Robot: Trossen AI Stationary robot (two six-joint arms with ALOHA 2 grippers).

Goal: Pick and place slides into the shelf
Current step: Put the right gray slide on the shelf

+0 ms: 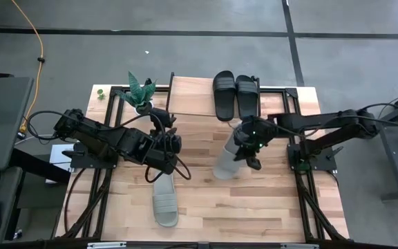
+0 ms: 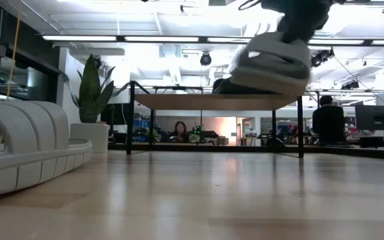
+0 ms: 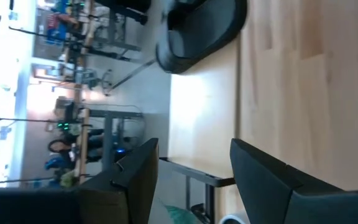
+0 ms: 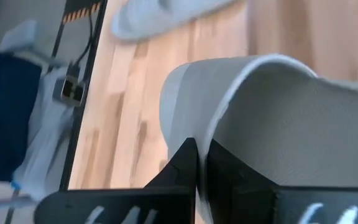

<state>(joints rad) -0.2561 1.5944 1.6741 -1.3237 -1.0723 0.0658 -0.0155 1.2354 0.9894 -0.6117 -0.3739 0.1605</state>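
While I had the right gripper [image 1: 249, 147] pinched tight on the strap edge of one grey-green slide [image 1: 228, 160], that slide hung clear of the desk [image 1: 254, 207], tilted, just in front of the shelf [image 1: 192, 90]. In the low view it sat above the level of the shelf top, toe end drooping a bit. The right wrist view showed the fingers pressed together on the thin rim of the strap, not around the sole.

The left gripper [image 1: 170, 145] was spread, holding nothing, hovering near the middle of the desk over the heel end of the other grey-green slide [image 1: 164, 202], which lay flat on the desk near the front edge.

Two black slides [image 1: 235, 95] were already side by side on the shelf top, at its right part. The left part was bare wood, next to a small potted plant [image 1: 141, 93].

My read: these slides looked like light foam, soft and bendy, smooth-surfaced. A strap-edge pinch lets the slide swing and flex, so it could twist on release. For the one left on the desk I'd take the strap at its middle, arch top, to keep it hanging level.
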